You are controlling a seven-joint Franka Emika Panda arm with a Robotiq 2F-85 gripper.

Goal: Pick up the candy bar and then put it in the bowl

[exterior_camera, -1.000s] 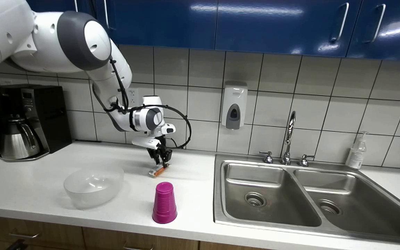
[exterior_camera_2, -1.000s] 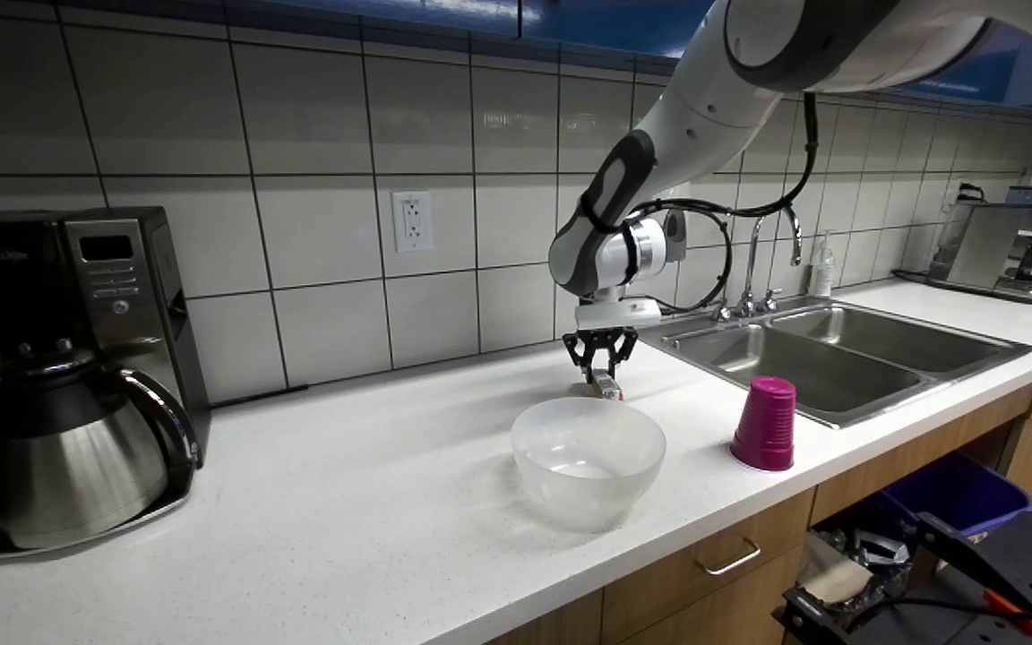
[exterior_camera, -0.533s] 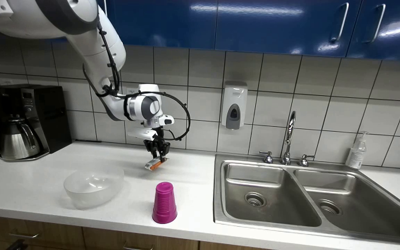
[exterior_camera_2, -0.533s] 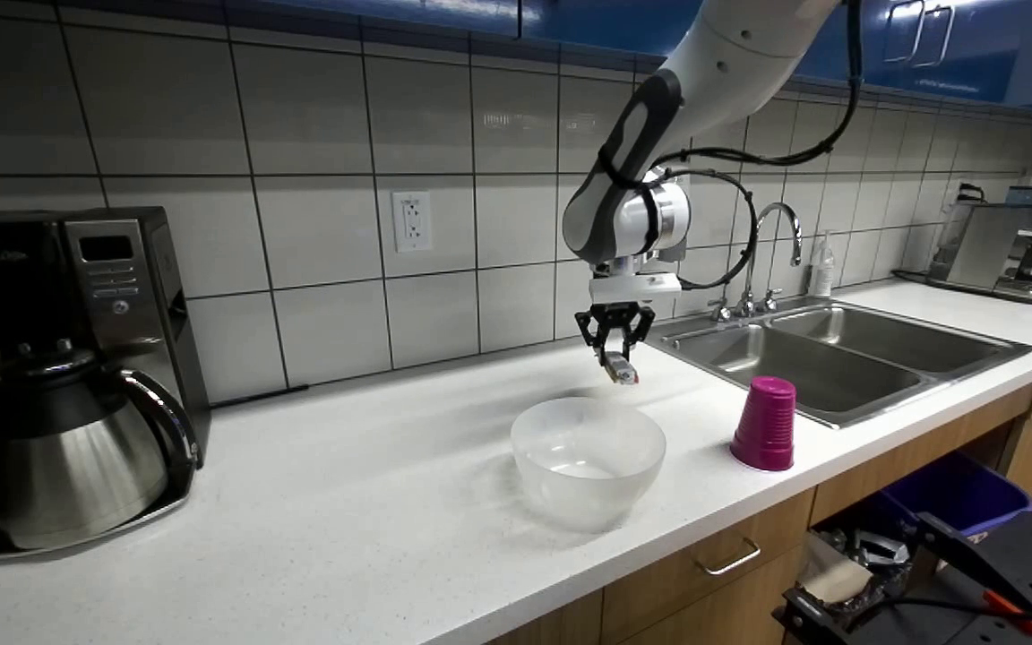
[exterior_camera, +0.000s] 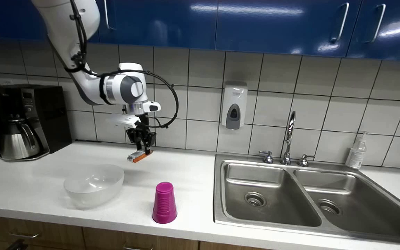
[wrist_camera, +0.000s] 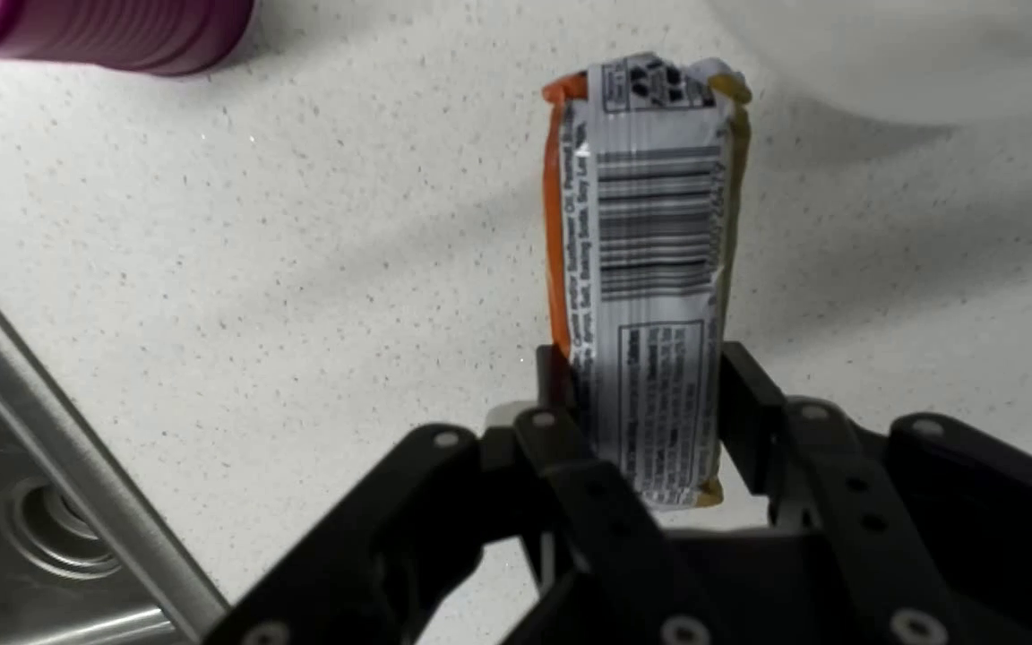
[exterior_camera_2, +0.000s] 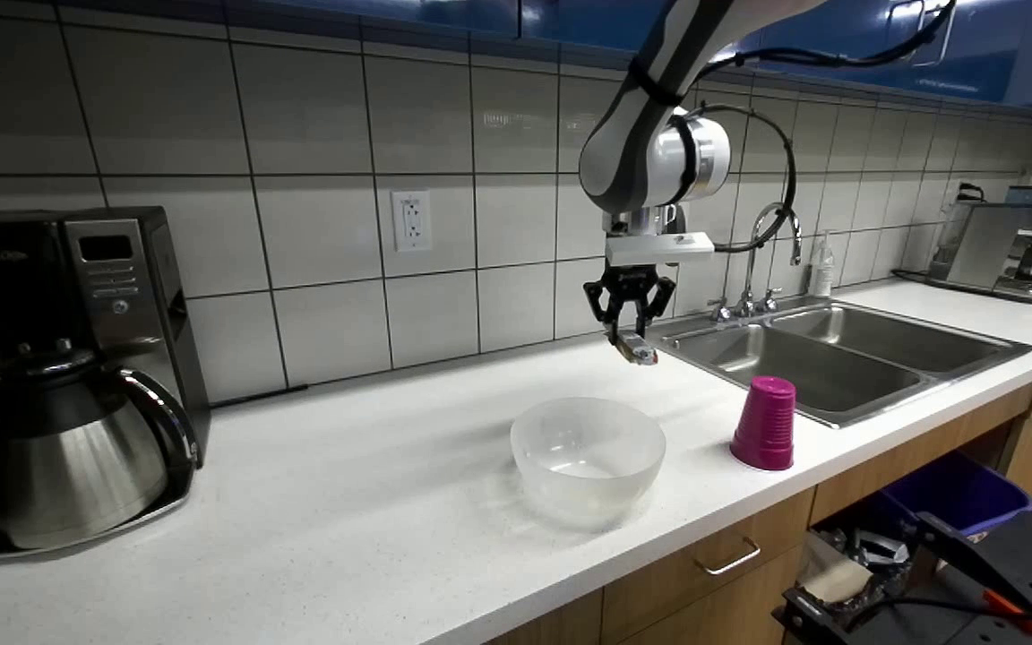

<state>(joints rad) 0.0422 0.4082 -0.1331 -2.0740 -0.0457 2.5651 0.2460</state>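
While hand (wrist_camera: 649, 403) holds candy bar (wrist_camera: 649, 269), bowl (exterior_camera_2: 586, 495) apart.

The bowl (exterior_camera: 92, 199) stands near the counter's (exterior_camera: 193, 184) front edge, left of the cup (exterior_camera: 164, 204). Behind them, higher, is the candy bar (exterior_camera: 138, 157).

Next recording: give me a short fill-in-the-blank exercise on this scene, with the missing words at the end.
1. The end effector grips the ____ clear of the counter.
2. The cup stands upside ____.
3. The sink has ____ basins.
4. Wide, round and whitish, the ____ stands on the counter.

Missing words: candy bar; down; two; bowl.
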